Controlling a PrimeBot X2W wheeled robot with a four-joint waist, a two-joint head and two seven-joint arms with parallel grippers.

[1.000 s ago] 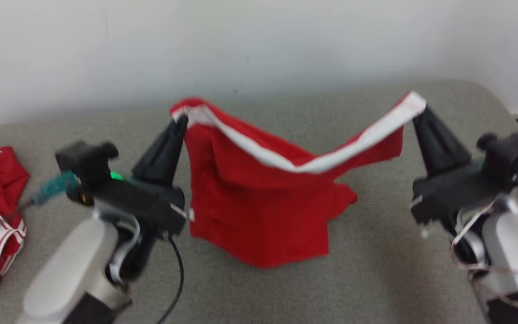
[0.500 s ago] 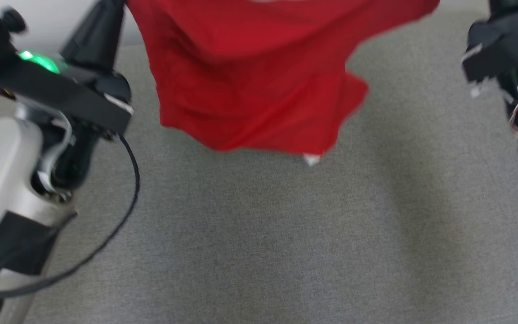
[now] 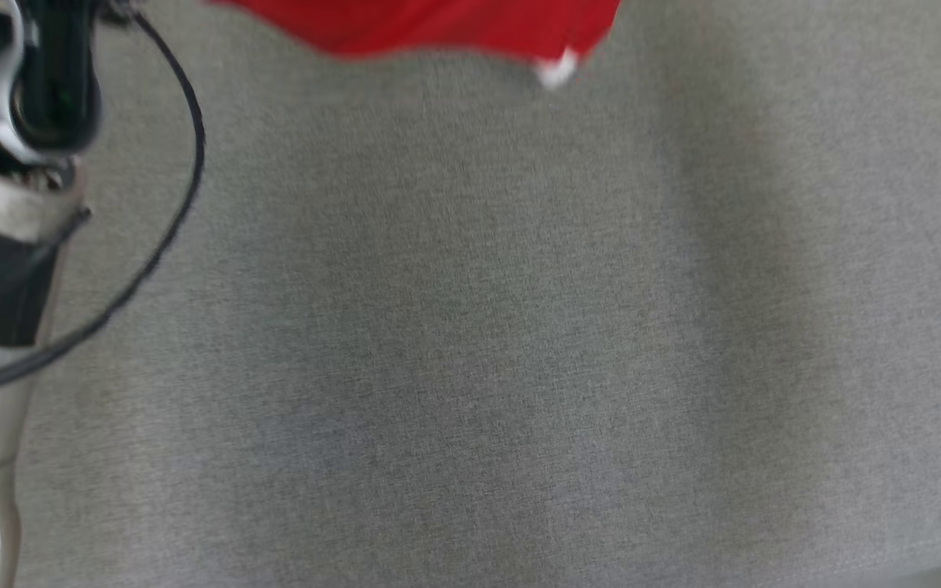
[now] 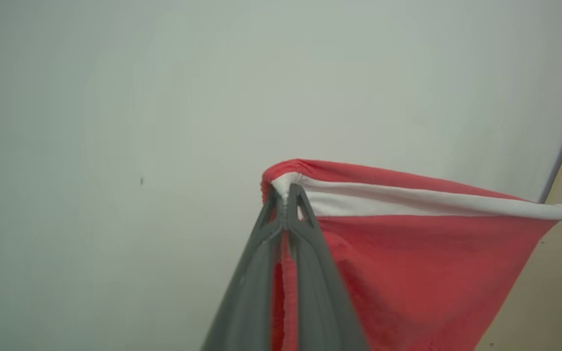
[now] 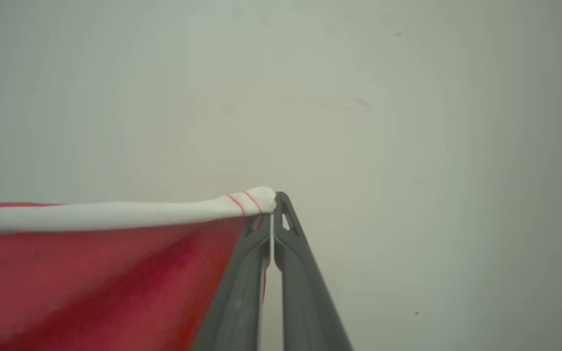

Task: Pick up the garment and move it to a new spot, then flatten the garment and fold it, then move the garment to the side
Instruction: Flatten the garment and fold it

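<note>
Aloft, garment (image 4: 408,263) stretched between clamped left end effector (image 4: 287,194), right end effector (image 5: 272,207).

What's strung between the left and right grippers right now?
The red garment: its white band runs nearly straight from the left gripper to the right gripper, both shut on it. The left wrist view shows the whole span.

Plain red fabric garment (image 4: 408,273) with a white edge band (image 4: 408,202) at the tips of the left gripper (image 4: 286,202); two thin red stitch lines (image 5: 242,201) cross it beside the right gripper (image 5: 272,207). Both sets of fingers (image 4: 320,292) dark grey; the flat cloth surface (image 3: 470,327) looks speckled grey, though it's a bit blurry.
</note>
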